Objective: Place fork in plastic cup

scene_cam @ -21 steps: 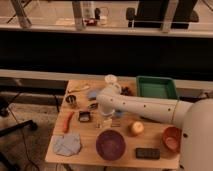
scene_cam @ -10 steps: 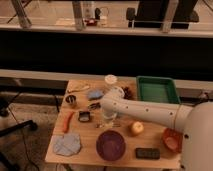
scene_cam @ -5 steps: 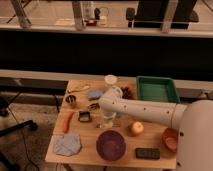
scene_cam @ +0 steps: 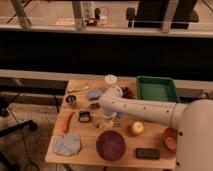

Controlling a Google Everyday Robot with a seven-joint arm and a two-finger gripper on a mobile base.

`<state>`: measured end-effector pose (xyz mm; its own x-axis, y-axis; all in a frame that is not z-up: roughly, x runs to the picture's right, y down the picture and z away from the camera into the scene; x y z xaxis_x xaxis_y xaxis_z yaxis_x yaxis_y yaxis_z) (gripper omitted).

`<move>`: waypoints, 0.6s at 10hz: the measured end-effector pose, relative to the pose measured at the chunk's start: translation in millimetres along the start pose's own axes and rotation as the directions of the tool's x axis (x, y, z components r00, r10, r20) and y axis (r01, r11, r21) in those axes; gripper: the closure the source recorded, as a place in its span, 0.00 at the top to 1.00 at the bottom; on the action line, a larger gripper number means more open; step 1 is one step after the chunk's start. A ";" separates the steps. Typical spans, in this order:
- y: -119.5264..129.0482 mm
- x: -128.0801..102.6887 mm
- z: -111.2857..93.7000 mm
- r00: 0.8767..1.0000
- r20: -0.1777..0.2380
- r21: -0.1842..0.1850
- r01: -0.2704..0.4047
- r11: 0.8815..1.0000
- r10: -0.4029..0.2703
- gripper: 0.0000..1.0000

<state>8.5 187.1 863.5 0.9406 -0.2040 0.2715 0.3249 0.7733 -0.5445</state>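
The light-blue plastic cup [scene_cam: 94,94] sits on the wooden table [scene_cam: 90,156] at the back left, in front of the white lidded jar [scene_cam: 110,80]. My gripper [scene_cam: 108,119] points down at the table's middle, right of and in front of the cup and just behind the purple bowl [scene_cam: 111,145]. A thin silvery piece [scene_cam: 114,124] that looks like the fork shows right at the gripper's tip. I cannot tell whether it lies on the table or is held.
A green tray [scene_cam: 156,88] stands at the back right. A small dark metal cup [scene_cam: 71,100], a small black item [scene_cam: 85,116], an orange carrot-like item [scene_cam: 67,121] and a grey-blue cloth [scene_cam: 67,144] are at the left. An apple [scene_cam: 136,128], an orange bowl [scene_cam: 170,139] and a dark block [scene_cam: 147,153] are at the right.
My gripper has moved down near the surface. The other objects have not moved.
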 end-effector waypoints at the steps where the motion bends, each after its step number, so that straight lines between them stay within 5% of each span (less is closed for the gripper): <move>1: 1.1 4.0 -1.5 1.000 -0.005 -0.008 -0.001 1.000 0.001 0.63; 6: 3.8 6.9 1.7 1.000 -0.009 -0.051 0.003 0.999 -0.004 0.63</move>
<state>16.1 189.6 864.6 0.9402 -0.2125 0.2662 0.3326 0.7411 -0.5832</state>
